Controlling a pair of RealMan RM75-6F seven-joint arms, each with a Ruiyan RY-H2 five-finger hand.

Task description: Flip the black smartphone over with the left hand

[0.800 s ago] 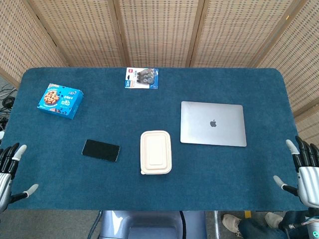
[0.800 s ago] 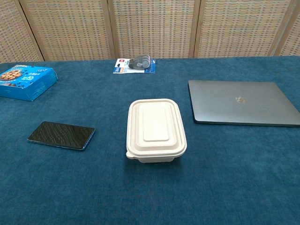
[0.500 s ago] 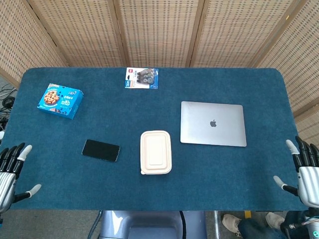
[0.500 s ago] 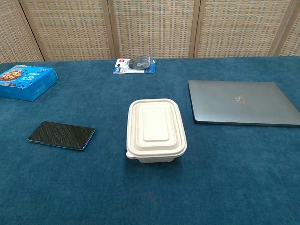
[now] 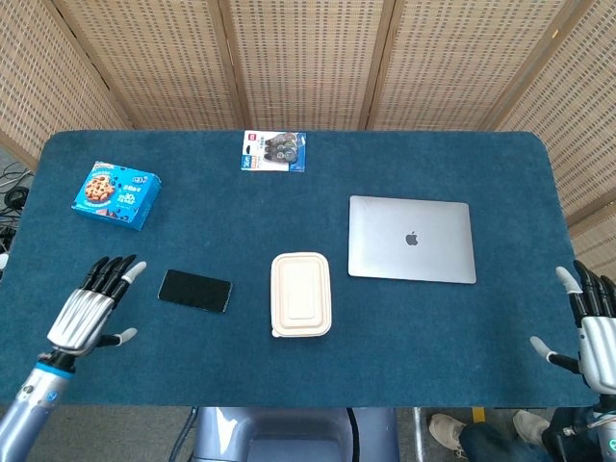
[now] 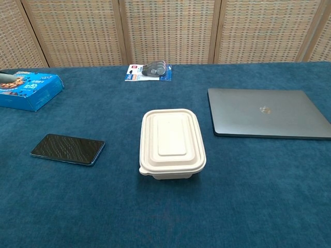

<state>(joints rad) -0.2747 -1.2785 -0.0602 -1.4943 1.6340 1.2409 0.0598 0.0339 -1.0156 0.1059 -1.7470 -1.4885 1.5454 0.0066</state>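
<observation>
The black smartphone [image 5: 195,291] [image 6: 68,149] lies flat on the blue table cloth, left of centre, its dark glossy face up. My left hand [image 5: 93,308] hovers over the table just to the left of the phone, fingers spread and pointing to the back right, past it, holding nothing and not touching it. In the chest view only a grey fingertip [image 6: 6,76] shows at the left edge. My right hand [image 5: 594,325] stays open at the table's right front corner, far from the phone.
A white lidded food container [image 5: 301,294] sits right of the phone. A closed silver laptop [image 5: 412,239] lies further right. A blue cookie box [image 5: 116,193] is at the back left, and a blister pack [image 5: 274,151] by the far edge.
My left hand has moved from the table's left front corner in over the cloth, toward the phone. The right hand has barely shifted. The phone has not moved.
</observation>
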